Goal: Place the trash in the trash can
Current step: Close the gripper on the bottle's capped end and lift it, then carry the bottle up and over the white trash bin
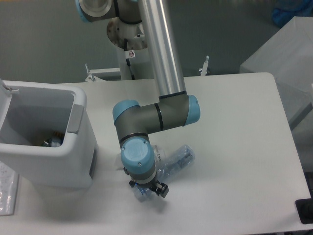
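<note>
Under the tool lies the bottle, its middle beneath it; grip state unclear.

I see the clear plastic bottle lying on its side on the white worktop, slanting from upper right down to lower left, its middle hidden under the arm's wrist. The wrapper is partly hidden from me. The trash can, a large white bin with a rounded rim, stands upright to the bottle's left, with some items in its bottom.
</note>
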